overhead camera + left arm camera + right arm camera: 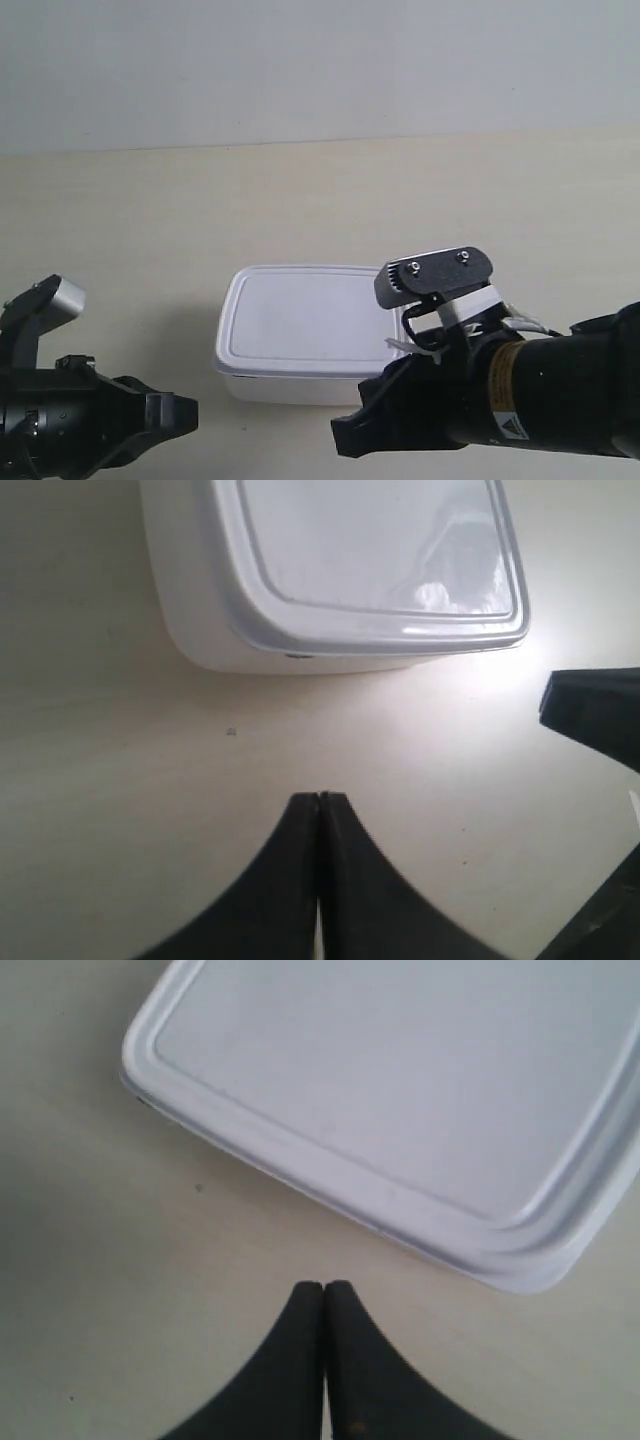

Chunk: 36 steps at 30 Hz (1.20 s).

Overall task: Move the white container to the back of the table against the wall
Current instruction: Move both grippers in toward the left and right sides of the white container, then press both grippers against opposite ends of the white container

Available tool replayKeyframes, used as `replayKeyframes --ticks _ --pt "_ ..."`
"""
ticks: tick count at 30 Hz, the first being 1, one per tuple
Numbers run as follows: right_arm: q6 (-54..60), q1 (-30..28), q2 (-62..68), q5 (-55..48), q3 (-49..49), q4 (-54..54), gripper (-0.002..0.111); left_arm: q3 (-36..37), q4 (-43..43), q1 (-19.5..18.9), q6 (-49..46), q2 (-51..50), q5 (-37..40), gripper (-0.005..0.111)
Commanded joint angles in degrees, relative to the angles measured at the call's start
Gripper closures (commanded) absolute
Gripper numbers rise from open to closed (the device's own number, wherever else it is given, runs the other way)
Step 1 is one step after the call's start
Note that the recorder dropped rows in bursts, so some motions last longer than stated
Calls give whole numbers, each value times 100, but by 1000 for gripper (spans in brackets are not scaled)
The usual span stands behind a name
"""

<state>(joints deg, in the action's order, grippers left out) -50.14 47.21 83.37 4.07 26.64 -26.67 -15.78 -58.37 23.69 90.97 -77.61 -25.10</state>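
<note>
The white container [305,325] sits lid-on near the table's [150,220] front middle, far from the wall [300,60]. My left gripper [319,798] is shut and empty, low over bare table a short way from the container's [340,570] side; it belongs to the arm at the exterior view's left [190,412]. My right gripper [324,1286] is shut and empty too, just off the lid's rim [400,1100]. In the exterior view its tip [340,432] is in front of the container's front right corner.
A broad strip of pale table [400,190] lies between the container and the wall. The right gripper's dark tip [595,710] shows at the edge of the left wrist view. A tiny dark speck [231,732] marks the table.
</note>
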Motion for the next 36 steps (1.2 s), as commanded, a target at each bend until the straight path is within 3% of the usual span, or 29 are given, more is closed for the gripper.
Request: replayKeyframes --ticks 1,6,15,36 --pt "126 143 186 -577 236 -44 108 -34 572 41 -491 -310 -265 107" --pt "176 143 211 -623 249 -44 108 -44 1167 41 -1011 -717 -641 107" --pt "249 143 239 -846 249 -44 108 -465 1203 41 -1093 -1405 -849 107" --pt "218 143 1116 -1531 982 -583 108 -1359 1275 41 -1156 -2247 -451 107"
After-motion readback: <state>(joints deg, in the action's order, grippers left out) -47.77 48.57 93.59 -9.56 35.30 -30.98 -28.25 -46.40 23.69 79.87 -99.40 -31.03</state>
